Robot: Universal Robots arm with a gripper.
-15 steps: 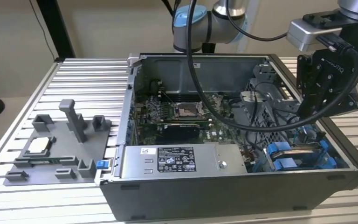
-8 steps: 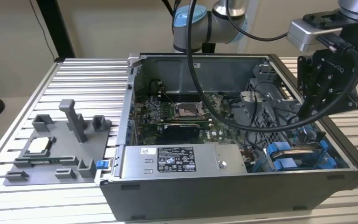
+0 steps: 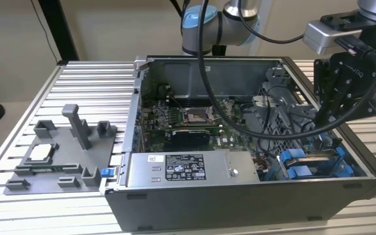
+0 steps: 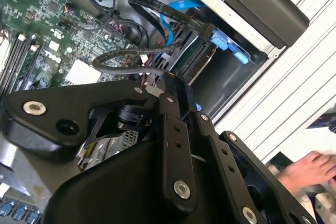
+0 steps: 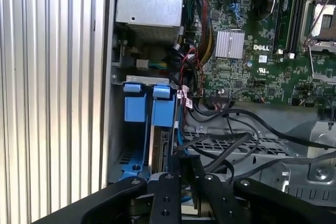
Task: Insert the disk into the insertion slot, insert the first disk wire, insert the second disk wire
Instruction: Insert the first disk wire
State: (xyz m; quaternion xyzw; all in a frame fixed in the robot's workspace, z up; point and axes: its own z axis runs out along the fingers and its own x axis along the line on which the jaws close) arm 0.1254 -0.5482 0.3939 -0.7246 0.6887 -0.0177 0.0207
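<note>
The disk (image 3: 320, 155) stands on edge in the insertion slot (image 3: 299, 169), a grey bay with blue rails in the near corner of the open computer case, at the exterior view's right. In the first wrist view the disk's edge (image 5: 157, 148) shows just behind the blue carrier tabs (image 5: 164, 109). My black gripper (image 3: 328, 115) hangs above this bay. Loose black wires (image 5: 226, 142) run across the metal cage toward the gripper (image 5: 188, 169). A thin blue wire (image 4: 173, 22) loops near the bay in the second wrist view.
A grey labelled power-supply box (image 3: 184, 169) lies along the case's front wall. The motherboard (image 3: 188, 120) fills the case floor. A grey fixture (image 3: 64, 152) stands on the slatted table at the exterior view's left. A person's hand (image 4: 310, 169) rests beyond the case.
</note>
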